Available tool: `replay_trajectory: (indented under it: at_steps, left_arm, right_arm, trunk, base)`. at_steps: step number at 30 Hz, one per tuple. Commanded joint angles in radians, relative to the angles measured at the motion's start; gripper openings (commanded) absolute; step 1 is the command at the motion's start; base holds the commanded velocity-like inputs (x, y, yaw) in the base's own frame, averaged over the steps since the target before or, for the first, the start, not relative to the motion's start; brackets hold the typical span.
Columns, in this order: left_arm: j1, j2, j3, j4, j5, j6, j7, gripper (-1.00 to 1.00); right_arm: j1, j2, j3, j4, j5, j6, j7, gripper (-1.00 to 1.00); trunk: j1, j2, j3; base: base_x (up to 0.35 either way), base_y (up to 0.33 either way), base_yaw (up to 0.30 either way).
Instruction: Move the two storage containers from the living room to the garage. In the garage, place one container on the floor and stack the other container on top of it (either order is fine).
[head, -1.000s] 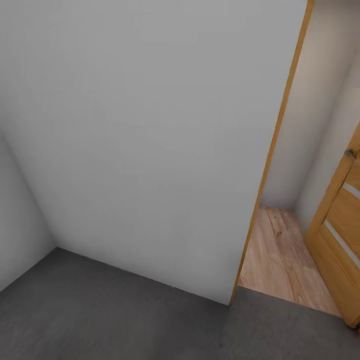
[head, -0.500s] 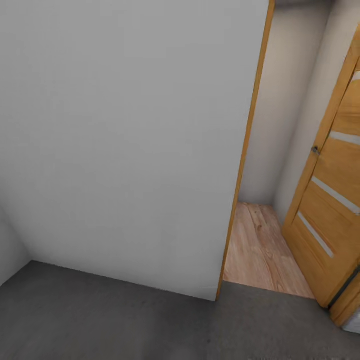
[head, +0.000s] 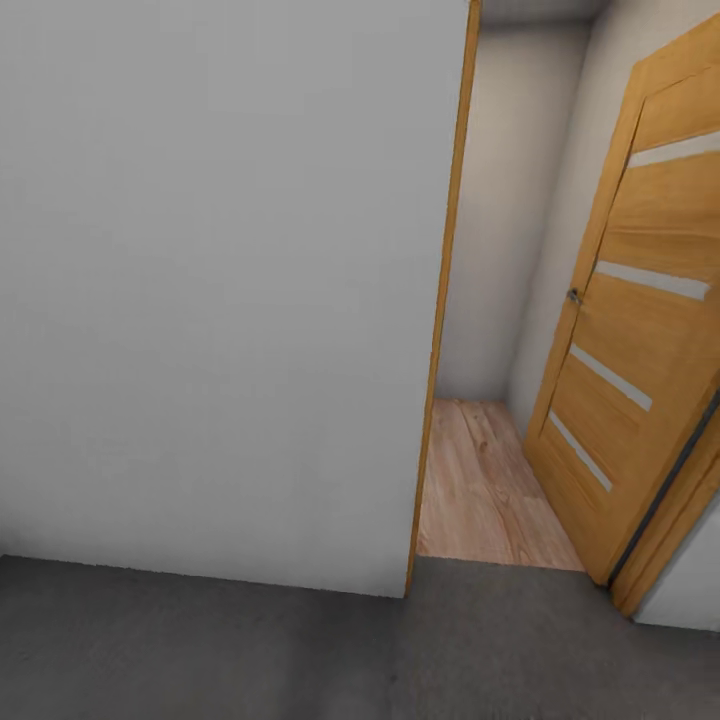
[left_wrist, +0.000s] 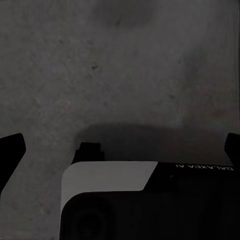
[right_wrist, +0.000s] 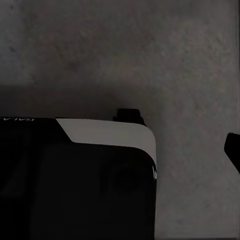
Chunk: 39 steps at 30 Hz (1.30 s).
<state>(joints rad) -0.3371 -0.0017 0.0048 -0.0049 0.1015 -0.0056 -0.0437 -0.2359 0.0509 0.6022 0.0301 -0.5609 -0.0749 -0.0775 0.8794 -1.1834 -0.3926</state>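
The head camera has swung right since a second ago, so the doorway now sits mid-picture. Head view: white wall, open orange-wood door, wood-plank floor beyond, grey concrete floor in front. Left wrist view: left gripper over concrete, jaws spread wide, holding nothing. Right wrist view: only one fingertip visible, so I cannot tell how those jaws stand.

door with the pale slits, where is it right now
In the head view the door stands open at the right, beside the wood-plank strip past the white wall.
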Motion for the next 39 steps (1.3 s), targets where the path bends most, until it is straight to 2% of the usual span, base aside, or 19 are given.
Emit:
replay_trajectory:
  at_steps: [1,39]
  left_arm:
    - [0.000,0.000,0.000,0.000,0.010,-0.001,-0.004,1.00]
    - [0.000,-0.010,0.000,0.000,0.010,-0.001,-0.002,1.00]
  right_arm:
    - [-0.001,0.001,0.008,0.003,-0.008,-0.005,-0.001,1.00]
    - [-0.001,0.000,0.008,0.003,-0.008,-0.005,-0.001,1.00]
  trunk:
    - [0.000,-0.001,-0.001]
    - [0.000,-0.001,0.013]
  base:
    - [0.000,0.000,-0.242]
    - [0.000,0.000,-0.242]
